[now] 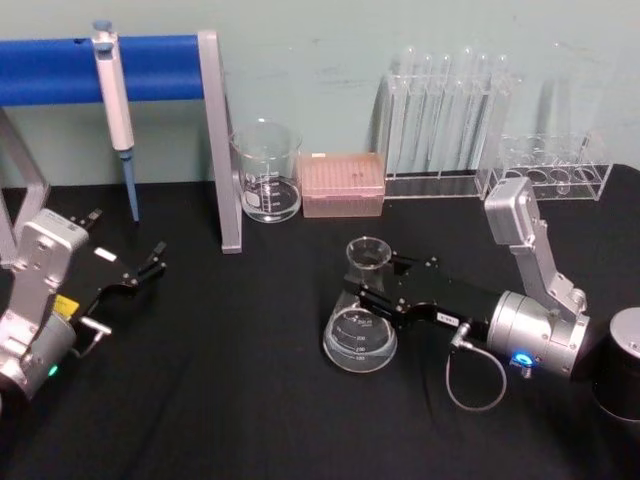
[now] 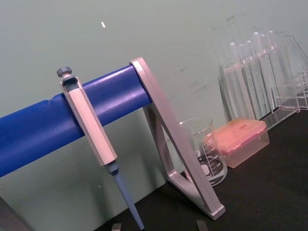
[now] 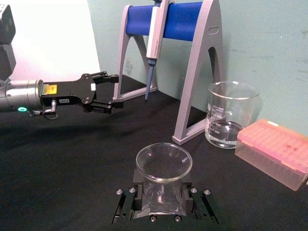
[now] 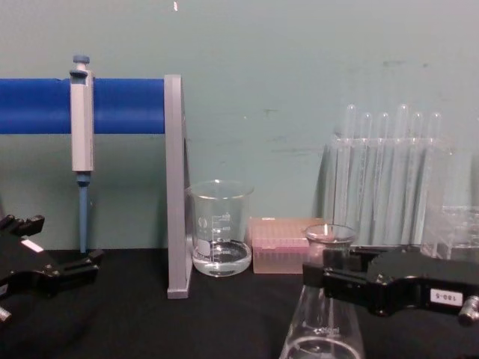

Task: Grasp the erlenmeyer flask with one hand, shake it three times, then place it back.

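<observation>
The erlenmeyer flask (image 1: 360,335) stands upright on the black table, right of centre, clear glass with a little liquid in its wide base. My right gripper (image 1: 366,287), the hand, reaches in from the right and is shut on the flask's neck just under the flared rim (image 3: 163,161). In the right wrist view its black fingers (image 3: 138,188) press both sides of the neck. The chest view shows the flask (image 4: 323,321) held by the labelled gripper (image 4: 326,274). My left gripper (image 1: 150,262) rests open at the table's left, far from the flask, holding nothing (image 3: 111,91).
A blue bar stand (image 1: 222,140) with a hanging pipette (image 1: 117,110) is at the back left. A glass beaker (image 1: 266,172), a pink tip box (image 1: 342,185) and test tube racks (image 1: 445,110) line the back. A dark cylinder (image 1: 620,370) sits at the right edge.
</observation>
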Available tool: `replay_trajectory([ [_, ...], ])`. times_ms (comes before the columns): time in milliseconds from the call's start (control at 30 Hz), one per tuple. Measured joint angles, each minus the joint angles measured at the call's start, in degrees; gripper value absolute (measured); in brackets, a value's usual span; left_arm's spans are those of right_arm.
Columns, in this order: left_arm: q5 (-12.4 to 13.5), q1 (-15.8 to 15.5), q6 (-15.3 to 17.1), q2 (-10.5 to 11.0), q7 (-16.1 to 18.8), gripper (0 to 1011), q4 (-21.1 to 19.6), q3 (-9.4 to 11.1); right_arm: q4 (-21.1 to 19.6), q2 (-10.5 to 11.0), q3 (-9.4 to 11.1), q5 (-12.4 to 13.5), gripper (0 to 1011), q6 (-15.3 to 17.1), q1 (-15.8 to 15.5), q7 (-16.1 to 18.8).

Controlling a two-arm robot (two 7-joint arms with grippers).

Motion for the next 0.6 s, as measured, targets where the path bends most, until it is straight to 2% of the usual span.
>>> replay_trajectory([
  [600,0.0,0.0,0.0,0.0,0.0,1001,0.0,0.0,0.5,0.0,-0.5,-0.2,450,0.6,0.4,0.2],
])
